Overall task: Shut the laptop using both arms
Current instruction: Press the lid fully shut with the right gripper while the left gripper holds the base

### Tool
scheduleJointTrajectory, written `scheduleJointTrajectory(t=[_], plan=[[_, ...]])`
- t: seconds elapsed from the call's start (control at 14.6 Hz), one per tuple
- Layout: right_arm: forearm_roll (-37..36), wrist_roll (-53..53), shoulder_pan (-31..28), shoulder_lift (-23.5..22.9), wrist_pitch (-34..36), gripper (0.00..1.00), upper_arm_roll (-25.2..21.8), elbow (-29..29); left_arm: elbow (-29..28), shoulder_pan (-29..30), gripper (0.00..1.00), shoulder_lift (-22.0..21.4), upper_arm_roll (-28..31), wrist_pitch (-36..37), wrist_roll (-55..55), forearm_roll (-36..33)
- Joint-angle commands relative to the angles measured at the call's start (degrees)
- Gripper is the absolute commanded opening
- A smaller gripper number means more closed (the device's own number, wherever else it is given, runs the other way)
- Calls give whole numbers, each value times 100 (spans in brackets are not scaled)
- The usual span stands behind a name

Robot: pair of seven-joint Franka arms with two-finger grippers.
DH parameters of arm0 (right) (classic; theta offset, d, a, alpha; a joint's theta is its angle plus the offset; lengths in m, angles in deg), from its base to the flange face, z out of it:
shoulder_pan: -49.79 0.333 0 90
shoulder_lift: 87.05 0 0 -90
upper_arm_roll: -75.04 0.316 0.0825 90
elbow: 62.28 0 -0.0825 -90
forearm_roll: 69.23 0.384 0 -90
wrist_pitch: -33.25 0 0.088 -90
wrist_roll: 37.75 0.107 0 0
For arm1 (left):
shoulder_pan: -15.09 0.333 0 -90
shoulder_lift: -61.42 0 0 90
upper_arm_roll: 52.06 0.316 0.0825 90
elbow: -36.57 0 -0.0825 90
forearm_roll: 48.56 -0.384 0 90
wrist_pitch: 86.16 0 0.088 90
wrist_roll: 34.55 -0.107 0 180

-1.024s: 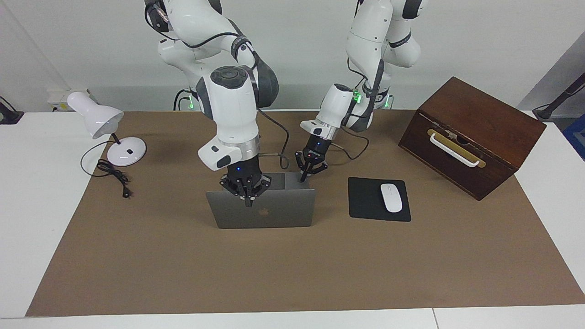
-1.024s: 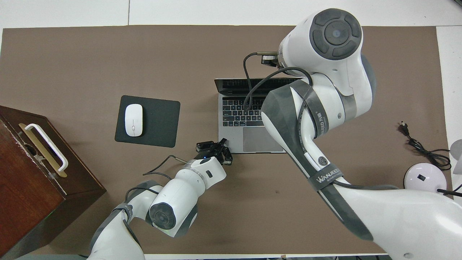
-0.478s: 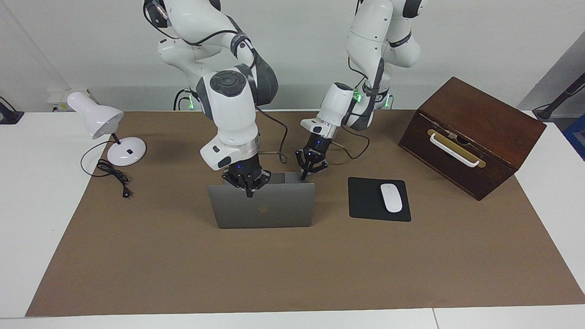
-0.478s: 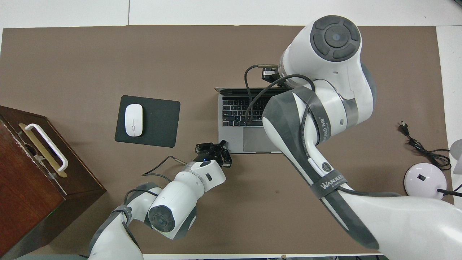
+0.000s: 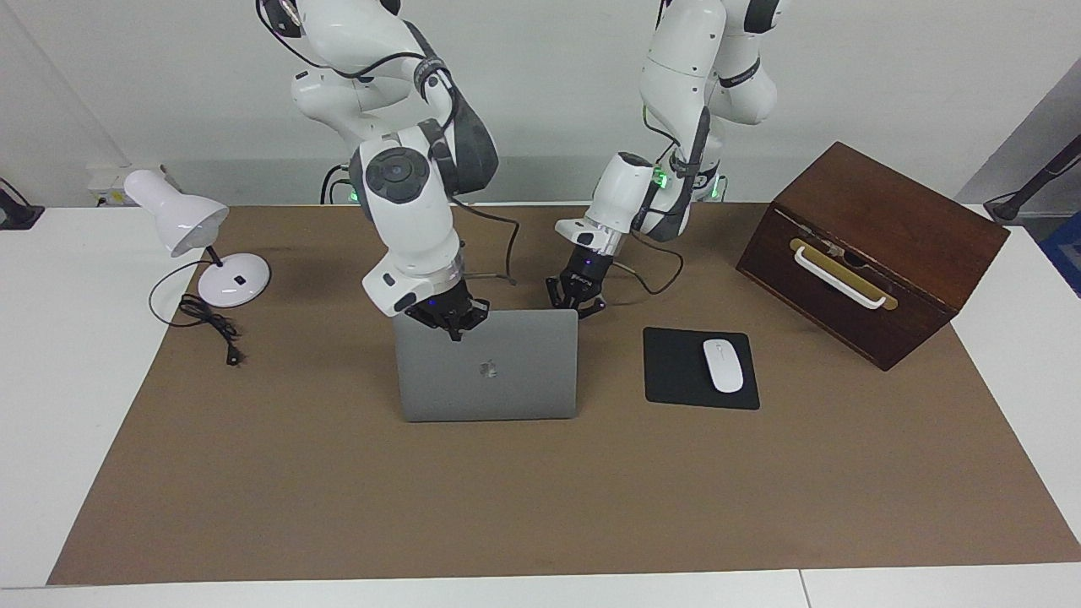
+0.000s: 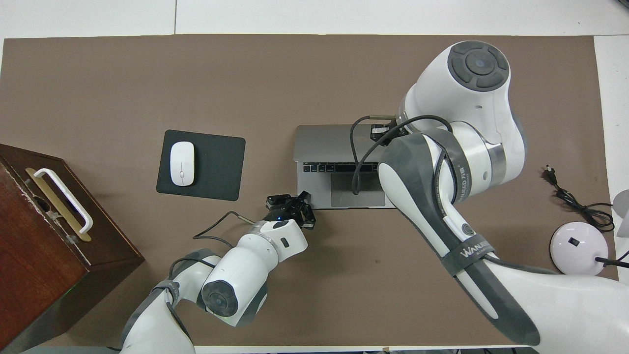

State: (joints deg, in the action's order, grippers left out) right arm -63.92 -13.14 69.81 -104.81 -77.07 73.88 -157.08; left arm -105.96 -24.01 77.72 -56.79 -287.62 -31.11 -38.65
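Note:
The silver-grey laptop [image 5: 486,367] stands half open in the middle of the brown mat, its lid [image 6: 324,142] tilted over the keyboard toward the robots. Only one strip of keys [image 6: 334,168] and the trackpad [image 6: 356,189] show. My right gripper [image 5: 454,328] is shut and its tip rests on the lid's top edge, toward the right arm's end. In the overhead view it is hidden under its own arm. My left gripper [image 5: 574,300] is low at the base's corner nearest the robots, toward the left arm's end; it also shows in the overhead view [image 6: 294,202].
A black mouse pad [image 5: 676,368] with a white mouse [image 5: 723,365] lies beside the laptop toward the left arm's end. A brown wooden box [image 5: 870,253] with a white handle stands farther that way. A white desk lamp [image 5: 198,232] and its cord [image 5: 207,325] are at the right arm's end.
My right gripper has pushed the lid's top edge toward the robots, so the lid has swung down over most of the keyboard. My left gripper has stayed at the base's corner.

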Motion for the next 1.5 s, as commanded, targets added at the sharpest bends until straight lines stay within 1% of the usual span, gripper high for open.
scheduleJointTrajectory(t=[0.0, 0.2, 0.41, 0.82, 1.23, 1.43], plan=[[128, -194, -78, 299, -497, 0, 63, -872, -390, -133, 0, 31, 78, 90, -142, 90], [128, -194, -69, 273, -780, 0, 63, -1067, -390, -133, 0, 31, 78, 90, -151, 90], [128, -220, -77, 221, -886, 0, 63, -1103, -390, -133, 0, 40, 78, 90, -142, 90], [128, -220, -51, 63, -1448, 0, 63, -1349, -390, -124, 0, 40, 78, 90, -116, 90], [128, -229, -34, -78, -1580, 0, 63, -1375, -390, -124, 0, 40, 78, 90, -98, 90], [128, -229, -34, -78, -1677, 0, 63, -1428, -390, -115, 0, 40, 78, 90, -89, 90]])
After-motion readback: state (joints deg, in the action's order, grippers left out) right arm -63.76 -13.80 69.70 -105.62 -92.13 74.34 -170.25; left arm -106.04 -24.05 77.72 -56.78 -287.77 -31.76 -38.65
